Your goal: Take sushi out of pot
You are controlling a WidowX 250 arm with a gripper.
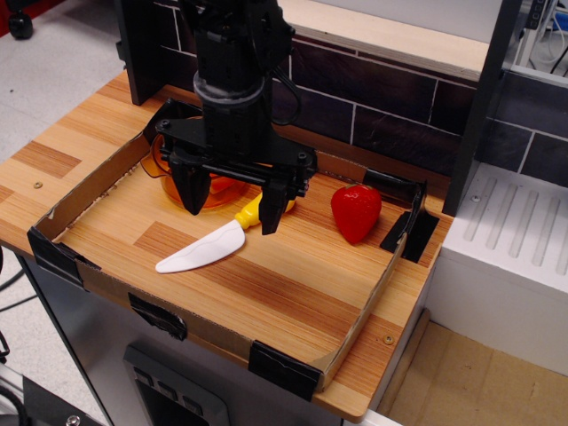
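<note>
- The black gripper [235,200] hangs low over the back of the wooden table [293,302], its two fingers [191,188] spread well apart and holding nothing
- Its left-hand finger, as I see it, points down in front of the orange pot [182,177], the other finger stands at about 3 o'clock from that, beside the yellow handle of the toy knife [209,246]
- The pot sits at roughly 11 o'clock on the board, close to the back edge of the cardboard rim [98,191], and much of it is hidden behind the arm
- Between the fingers there is an orange-red patch inside the pot that may be the sushi [224,188] (I cannot make out its stripes or white base from here, so I would not swear to it)
- The knife lies flat near the middle, white blade pointing towards 8 o'clock, handle end just under the gripper
- A red strawberry [356,211] stands at 3 o'clock from the gripper, apart from it and clear of the pot
</note>
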